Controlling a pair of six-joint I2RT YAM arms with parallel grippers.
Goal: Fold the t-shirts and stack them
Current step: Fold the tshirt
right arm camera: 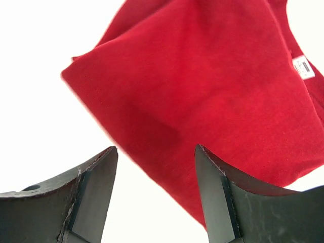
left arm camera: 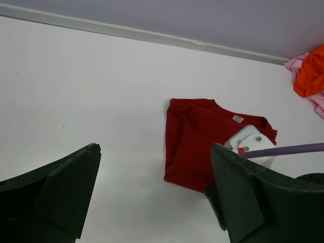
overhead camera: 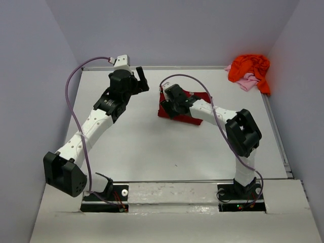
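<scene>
Red shirt [left arm camera: 202, 142] lies part-folded, flat. Right gripper [right arm camera: 154, 152] hovers over it, jaws apart, empty, probably lined up for next fold. Left gripper [left arm camera: 154, 147] left of red shirt, wide apart, clear. Orange shirt [overhead camera: 248, 68] and pink shirt [overhead camera: 247, 82] heaped well right, waiting.

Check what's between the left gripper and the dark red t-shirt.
Only bare white table lies between the left gripper and the dark red t-shirt. The left wrist view shows it, and the top view agrees.
</scene>
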